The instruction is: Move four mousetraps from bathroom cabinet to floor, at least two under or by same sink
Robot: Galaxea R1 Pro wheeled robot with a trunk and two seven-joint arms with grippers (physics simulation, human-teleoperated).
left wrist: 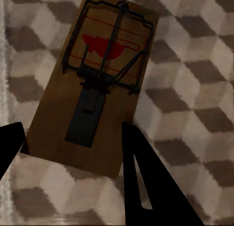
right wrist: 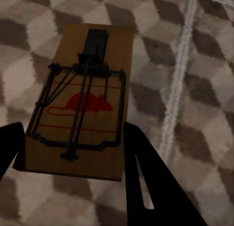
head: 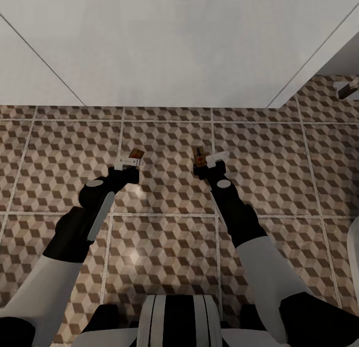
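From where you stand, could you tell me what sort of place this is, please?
Probably a bathroom: cube-pattern tiled floor running to a plain white unit, perhaps the vanity. Each gripper, left and right, holds a mousetrap.

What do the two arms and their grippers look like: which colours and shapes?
Both arms have white upper segments and black forearms. The left arm carries a pale grey strip along its forearm; the right arm shows a round pale grey disc near its wrist. Each gripper, left and right, has white parts at its tip. In the wrist views the fingers appear black and wedge-shaped.
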